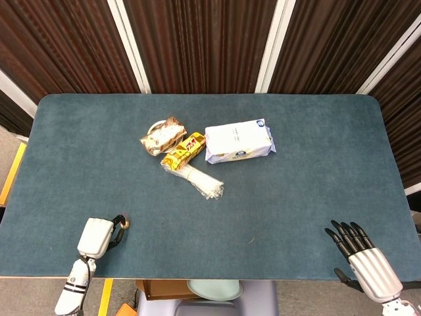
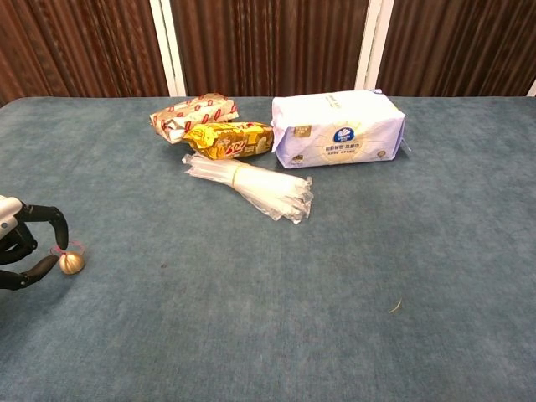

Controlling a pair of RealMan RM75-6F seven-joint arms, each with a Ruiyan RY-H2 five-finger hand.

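Near left, the left hand [image 2: 23,247] curls its fingers about the small gold bell [image 2: 71,263], fingertips touching it, not yet lifted off the table [image 1: 309,191]. Near right, the right hand [image 1: 363,258] lies spread, holding nothing. Farther off lie the straw bundle [image 2: 251,186], snack packets [image 2: 228,139] and tissue pack [image 2: 339,129], untouched.

A blue-carpeted table [image 1: 316,171] stood before dark panelled walls.
Brown ribbed wall panels [image 1: 200,46] were split by white strips [image 1: 130,46]; grey floor with yellow tape [image 1: 13,168] showed left.
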